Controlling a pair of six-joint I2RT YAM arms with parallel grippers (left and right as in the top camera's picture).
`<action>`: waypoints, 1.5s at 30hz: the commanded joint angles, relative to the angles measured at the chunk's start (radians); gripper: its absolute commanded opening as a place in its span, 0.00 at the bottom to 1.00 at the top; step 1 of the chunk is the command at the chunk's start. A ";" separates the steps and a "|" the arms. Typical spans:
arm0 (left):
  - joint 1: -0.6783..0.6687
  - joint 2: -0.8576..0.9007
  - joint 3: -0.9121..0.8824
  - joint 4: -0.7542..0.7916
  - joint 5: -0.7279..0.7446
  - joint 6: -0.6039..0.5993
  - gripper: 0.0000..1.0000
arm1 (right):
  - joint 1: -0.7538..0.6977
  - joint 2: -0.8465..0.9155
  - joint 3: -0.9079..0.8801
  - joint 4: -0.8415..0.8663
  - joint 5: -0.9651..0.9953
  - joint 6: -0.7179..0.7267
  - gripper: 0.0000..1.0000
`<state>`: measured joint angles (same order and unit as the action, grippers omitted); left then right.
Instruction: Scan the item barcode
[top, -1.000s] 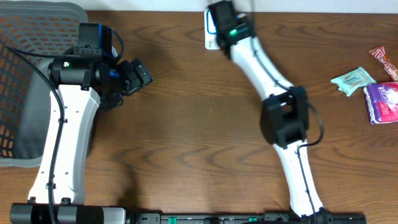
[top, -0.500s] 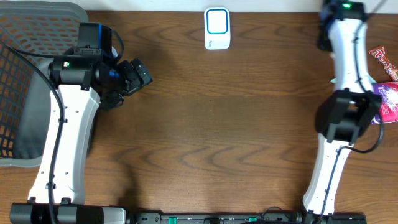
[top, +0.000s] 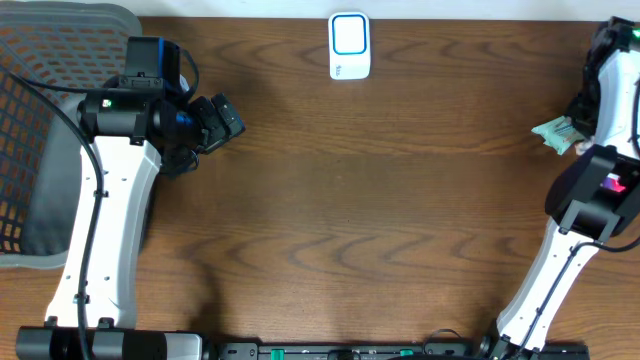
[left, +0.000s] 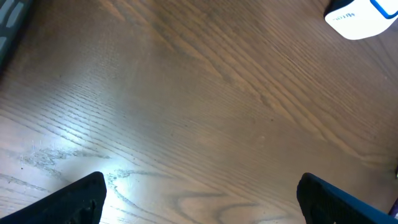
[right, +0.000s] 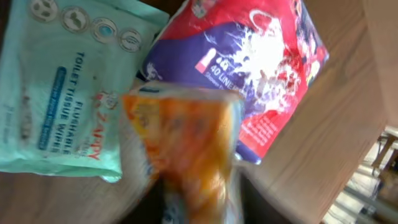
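The orange packet (right: 186, 143) (blurred in the right wrist view) shows at the worktop's right edge, in front of the wipes pack (right: 56, 93) and the purple-red pack (right: 267, 68). The right gripper seems to be holding the orange packet. The left gripper (top: 215, 122) is spread wide and empty. The scanner (top: 349, 46) lies at the far edge.

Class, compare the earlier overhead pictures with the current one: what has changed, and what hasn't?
The right arm swung from the white scanner to the right edge of the table, over the wipes packet. An orange packet shows blurred below its camera; it seems to be held. The left arm, its open pincer and the scanner stayed put.
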<state>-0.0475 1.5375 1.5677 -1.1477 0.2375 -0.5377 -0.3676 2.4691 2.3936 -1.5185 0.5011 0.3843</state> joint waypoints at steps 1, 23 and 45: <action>0.003 0.006 0.007 -0.003 -0.002 0.013 0.98 | -0.003 -0.028 -0.004 -0.015 -0.016 0.013 0.99; 0.003 0.005 0.007 -0.003 -0.002 0.013 0.98 | 0.053 -0.439 -0.004 -0.143 -0.294 0.011 0.99; 0.003 0.005 0.007 -0.003 -0.003 0.013 0.98 | 0.182 -0.475 -0.778 0.348 -0.439 -0.127 0.01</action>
<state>-0.0475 1.5375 1.5677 -1.1481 0.2375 -0.5377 -0.1905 1.9923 1.7126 -1.2263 0.0631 0.2520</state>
